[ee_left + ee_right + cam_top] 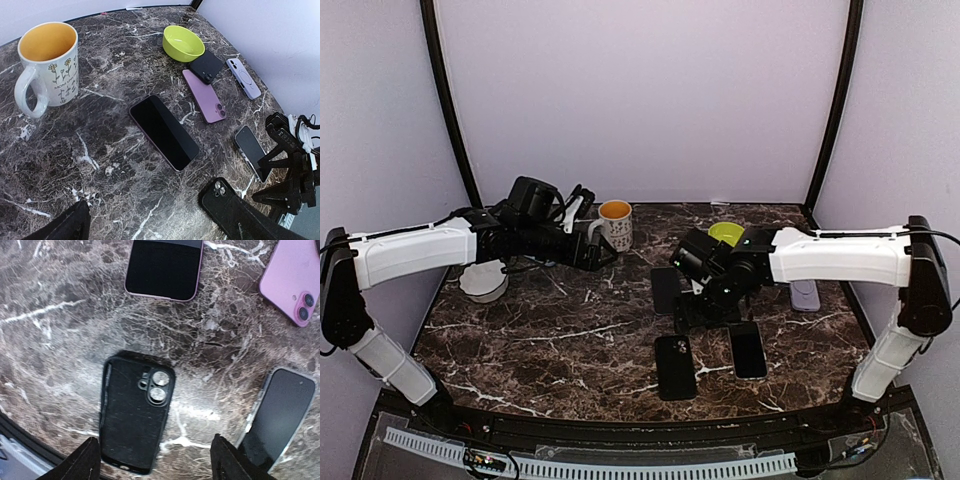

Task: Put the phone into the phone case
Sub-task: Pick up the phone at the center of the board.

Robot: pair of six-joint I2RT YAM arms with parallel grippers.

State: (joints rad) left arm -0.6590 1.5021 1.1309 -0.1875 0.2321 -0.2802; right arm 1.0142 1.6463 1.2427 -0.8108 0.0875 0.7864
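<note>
A black phone case [134, 418] lies open side up on the marble, with the marble showing through its two camera holes; in the top view this black case [675, 367] sits near the front edge. My right gripper [155, 465] hovers open just above it, one finger on each side, touching nothing. A bare phone [163, 131] with a pink edge lies screen up in the middle of the table. My left gripper [601, 257] hangs open and apart from everything beside the mug, with both fingers [65, 225] showing in its wrist view.
A flowered mug [47, 65] and a green bowl [183, 43] stand at the back. A purple phone [203, 95], a dark case [206, 66] and a lavender case [243, 77] lie on the right. A clear-cased phone [277, 415] lies beside my right finger. A white bowl [483, 282] sits far left.
</note>
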